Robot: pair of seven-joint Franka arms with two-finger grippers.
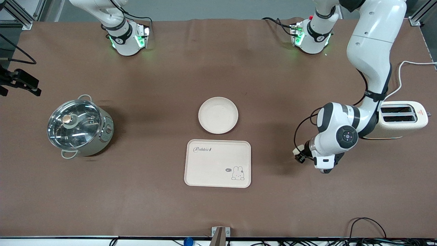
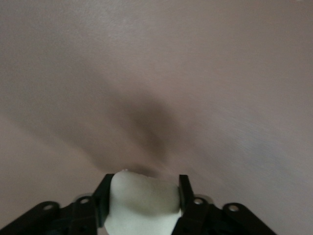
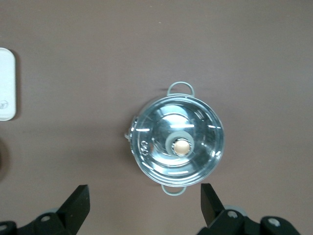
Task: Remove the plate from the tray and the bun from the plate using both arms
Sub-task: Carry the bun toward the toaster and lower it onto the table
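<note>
The round cream plate [image 1: 218, 115] lies at the table's middle, just farther from the front camera than the rabbit tray [image 1: 217, 163]. My left gripper [image 1: 299, 154] is shut on the pale bun [image 1: 299, 149] and holds it over bare brown tablecloth between the tray and the toaster. In the left wrist view the bun [image 2: 142, 203] sits squeezed between the two black fingers of the left gripper [image 2: 144, 195]. My right gripper [image 3: 144, 196] is open and empty, high above the steel pot [image 3: 178, 145]; it shows at the left edge of the front view.
A lidded steel pot [image 1: 80, 128] stands toward the right arm's end. A cream toaster [image 1: 403, 119] stands toward the left arm's end, beside the left arm's elbow. The tray's edge [image 3: 7, 83] shows in the right wrist view. Cables run along the table's front edge.
</note>
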